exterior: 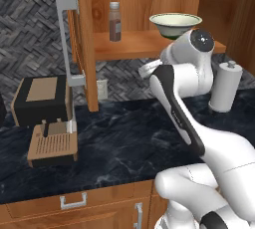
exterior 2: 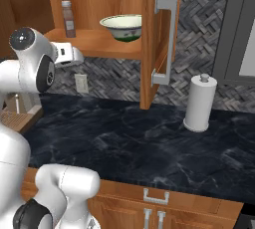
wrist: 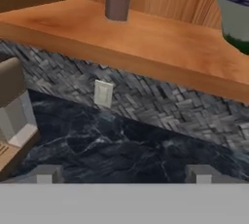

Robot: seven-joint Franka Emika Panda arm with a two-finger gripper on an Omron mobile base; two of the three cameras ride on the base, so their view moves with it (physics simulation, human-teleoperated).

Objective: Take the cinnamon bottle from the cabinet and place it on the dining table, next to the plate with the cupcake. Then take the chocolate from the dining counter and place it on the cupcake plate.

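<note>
In the left base view, a boxy dark coffee machine with a wood-toned tray is seen at the left of the black marbled table. The cinnamon bottle, a slim upright brown cylinder, stands on the smooth wooden cabinet shelf, above and ahead of the gripper. The jaws are spread wide and hold nothing. A rounded glazed bowl sits further right.

Kitchen, dark marble counter, wooden cabinet, coffee machine, paper towel roll
</note>
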